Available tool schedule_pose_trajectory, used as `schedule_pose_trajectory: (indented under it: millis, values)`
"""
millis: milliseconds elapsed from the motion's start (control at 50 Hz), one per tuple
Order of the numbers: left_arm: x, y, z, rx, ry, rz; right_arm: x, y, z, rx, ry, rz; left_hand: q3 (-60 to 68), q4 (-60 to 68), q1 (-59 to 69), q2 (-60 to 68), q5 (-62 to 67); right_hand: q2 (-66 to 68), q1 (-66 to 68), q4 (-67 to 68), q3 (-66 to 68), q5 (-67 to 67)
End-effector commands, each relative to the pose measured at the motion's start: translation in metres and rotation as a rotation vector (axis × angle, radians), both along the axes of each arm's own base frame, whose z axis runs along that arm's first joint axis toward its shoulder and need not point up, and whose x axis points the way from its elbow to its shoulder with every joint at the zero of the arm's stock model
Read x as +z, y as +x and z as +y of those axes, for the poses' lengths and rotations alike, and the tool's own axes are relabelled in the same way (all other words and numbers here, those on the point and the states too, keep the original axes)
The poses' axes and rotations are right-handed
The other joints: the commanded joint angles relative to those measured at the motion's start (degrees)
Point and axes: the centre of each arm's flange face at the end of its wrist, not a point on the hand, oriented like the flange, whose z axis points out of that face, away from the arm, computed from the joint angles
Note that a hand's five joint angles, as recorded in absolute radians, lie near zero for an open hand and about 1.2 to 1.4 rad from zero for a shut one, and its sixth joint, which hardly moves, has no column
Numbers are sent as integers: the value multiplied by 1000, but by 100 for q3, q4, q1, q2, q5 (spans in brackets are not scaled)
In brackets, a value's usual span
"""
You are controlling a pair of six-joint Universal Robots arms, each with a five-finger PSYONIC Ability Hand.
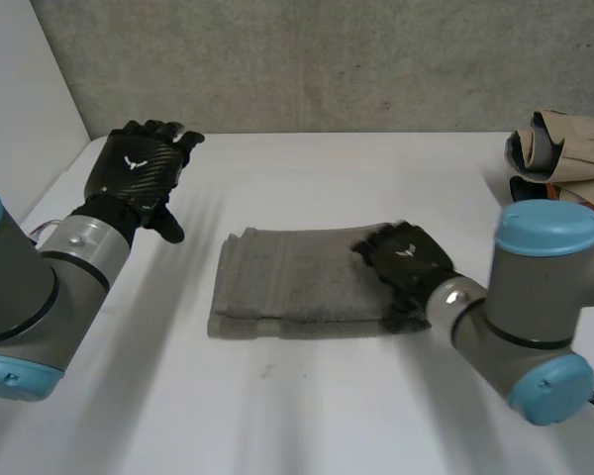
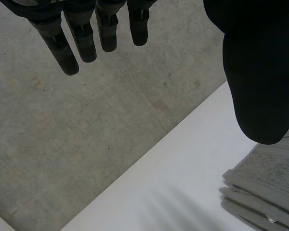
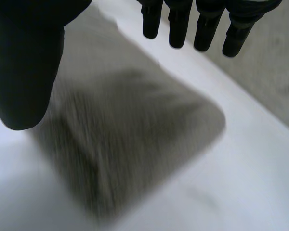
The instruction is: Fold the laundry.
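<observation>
**Two open hands, one folded towel lying crosswise**

At the far left the left hand (image 1: 139, 168) is held above the surface (image 1: 307, 406), well apart from the cloth. Its fingers (image 2: 82, 43) are straight and spread from the thumb, and it holds nothing.

In the middle lies the grey towel (image 1: 297, 282), folded into a flat, layered rectangle. Its long axis runs left to right across the surface, and the stacked layer edges show along the near side.

The right hand (image 1: 406, 262) is over the towel's right end, palm down, with fingers (image 3: 178, 29) straight and thumb wide, gripping nothing. Whether it touches the cloth I cannot tell.

If another fold is wanted, it probably goes across the long axis, right end over to left. For that, the right hand should pinch all the layers at the right edge together. The left hand should come down to pin the left end so the stack does not slide or fan out.

A heap of beige garments (image 1: 569, 143) sits at the far right.
</observation>
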Motion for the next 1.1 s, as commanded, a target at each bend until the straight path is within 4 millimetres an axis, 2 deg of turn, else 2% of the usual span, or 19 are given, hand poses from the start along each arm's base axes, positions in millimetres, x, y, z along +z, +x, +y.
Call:
schedule_pose_trajectory:
  millis: [20, 40, 140, 180, 220, 260, 340, 400, 440, 480, 500, 520, 620, 720, 740, 820, 880, 980, 1100]
  values:
    - [-6, -5, 2, -14, 9, -4, -26, -29, -14, -34, 1, 158, -219, -162, -102, -201, -281, 2961, 2918, 2985, 3015, 2953]
    - [-6, -5, 2, -16, 8, -3, -25, -31, -18, -50, -19, 169, -219, -162, -102, -201, -281, 6695, 6652, 6719, 6749, 6686]
    - [-6, -5, 3, -17, 8, -3, -6, -25, -42, -129, -262, 104, -219, -162, -102, -201, -281, 6732, 6690, 6756, 6787, 6724]
    - [-4, -6, 3, -19, 4, -2, 28, -17, -48, -143, -430, 36, -219, -162, -102, -201, -281, 6732, 6690, 6756, 6787, 6724]
    - [-3, -6, 3, -17, -1, 0, 49, -8, -42, -114, -493, 17, -219, -162, -102, -201, -281, 6732, 6690, 6756, 6787, 6724]
    - [0, -6, 4, -17, -8, 3, 64, 18, -24, -24, -533, -13, -219, -162, -102, -201, -281, 6732, 6690, 6756, 6787, 6724]
    - [1, -7, 5, -19, -11, 4, 34, 80, 23, 248, -481, -38, -219, -162, -102, -201, -281, 6732, 6690, 6756, 6787, 6724]
    - [2, -7, 6, -19, -11, 7, 11, 113, 65, 458, -443, -56, -219, -162, -102, -201, -281, 6732, 6690, 6756, 6787, 6724]
    - [2, -7, 5, -19, -8, 13, -7, 121, 81, 547, -389, -48, -219, -162, -102, -201, -281, 6732, 6690, 6756, 6787, 6724]
    - [2, -8, 5, -19, -8, 19, -18, 122, 79, 547, -356, -30, -203, -145, -85, -184, -264, 6106, 6063, 6129, 6160, 6097]
    - [3, -8, 4, -17, -9, 25, -21, 123, 76, 535, -349, -21, -186, -129, -68, -168, -247, 4134, 4092, 4158, 4189, 4126]
    - [5, -8, 3, -17, -8, 39, -22, 123, 69, 481, -335, -2, -186, -129, -68, -168, -247, -149, -191, -125, -94, -157]
    - [12, -11, 2, -24, 1, 97, 2, 109, 52, 253, -297, -22, -119, -62, -1, -101, -180, -268, -310, -244, -213, -276]
    - [25, -18, 0, -30, -6, 163, 41, 88, 32, 142, -180, -243, -18, 39, 100, 1, -79, -268, -310, -244, -213, -276]
    - [28, -23, 4, -31, -4, 180, 56, 79, 28, 123, -149, -306, -18, 40, 100, 1, -79, -268, -310, -244, -213, -276]
    - [26, -42, 13, -51, 17, 191, 75, 57, 13, 69, -56, -374, -18, 40, 100, 1, -79, -268, -310, -244, -213, -276]
    - [18, -56, 16, -72, 41, 180, 73, 52, 4, 51, -10, -361, -18, 40, 100, 1, -79, -268, -310, -244, -213, -276]
    - [-20, -86, 16, -107, 168, 107, 48, 53, -16, 11, 104, -297, -34, 23, 83, -16, -95, -268, -310, -244, -213, -276]
    - [-65, -92, 8, -36, 352, -17, 19, 52, -33, -25, 206, -239, -18, 40, 100, 1, -79, -268, -310, -244, -213, -276]
